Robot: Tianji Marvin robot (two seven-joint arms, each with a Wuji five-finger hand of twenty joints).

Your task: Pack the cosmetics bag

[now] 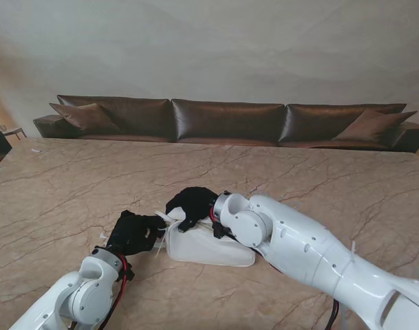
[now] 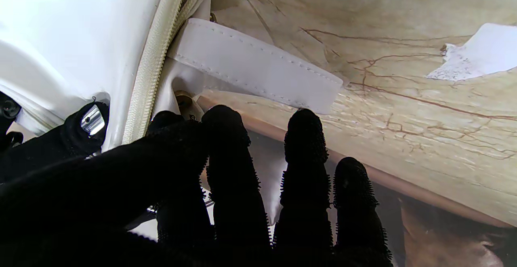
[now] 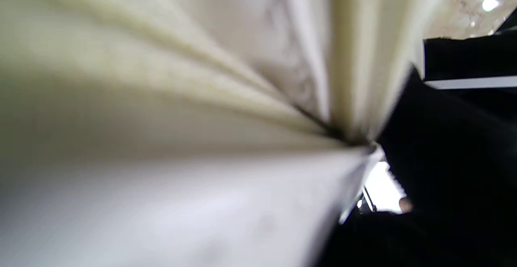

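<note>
Living room: brown leather sofa [image 1: 226,122], marble table [image 1: 58,185].

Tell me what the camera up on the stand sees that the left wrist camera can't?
Only the stand view shows the whole long brown leather sofa, the whole right hand on top of the bag, and both white arms. The left wrist view shows closer up the cream zipper, the white stitched strap and a scrap of white paper. Both show the white cosmetics bag, the black-gloved left hand at its end, and the beige marble table.

Brown leather sofa [image 1: 226,122] against plain pale wall [image 1: 216,48].
</note>
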